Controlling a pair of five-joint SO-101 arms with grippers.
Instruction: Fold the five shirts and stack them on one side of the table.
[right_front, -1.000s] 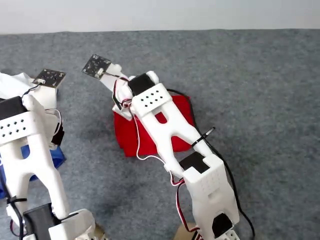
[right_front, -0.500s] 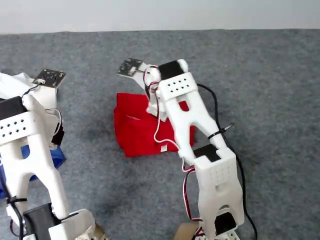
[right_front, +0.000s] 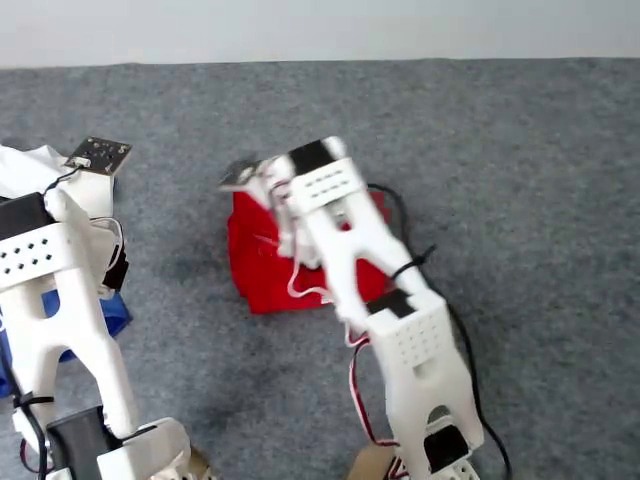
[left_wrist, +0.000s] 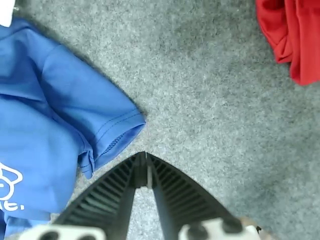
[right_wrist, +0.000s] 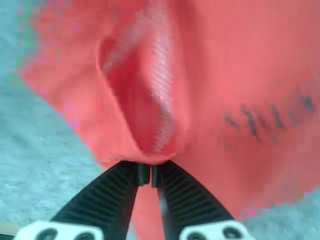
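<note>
A red shirt (right_front: 262, 272) lies folded at the table's middle, under my right arm (right_front: 325, 190). In the right wrist view my right gripper (right_wrist: 144, 172) is shut, its tips touching the edge of a fold in the red shirt (right_wrist: 225, 75); no cloth shows between the fingers. My left gripper (left_wrist: 146, 159) is shut just above the grey table, next to a sleeve of a blue shirt (left_wrist: 45, 115). The red shirt (left_wrist: 292, 40) lies farther off in that view. In the high view the blue shirt (right_front: 113, 317) peeks out beneath the left arm.
A white shirt (right_front: 25, 170) lies crumpled at the left edge behind the left arm. The grey carpeted table (right_front: 520, 180) stretches bare to the right and the back, ending at a pale wall.
My right arm swung from the red shirt's far left corner to its back edge, then came down onto its middle. The left arm kept still.
</note>
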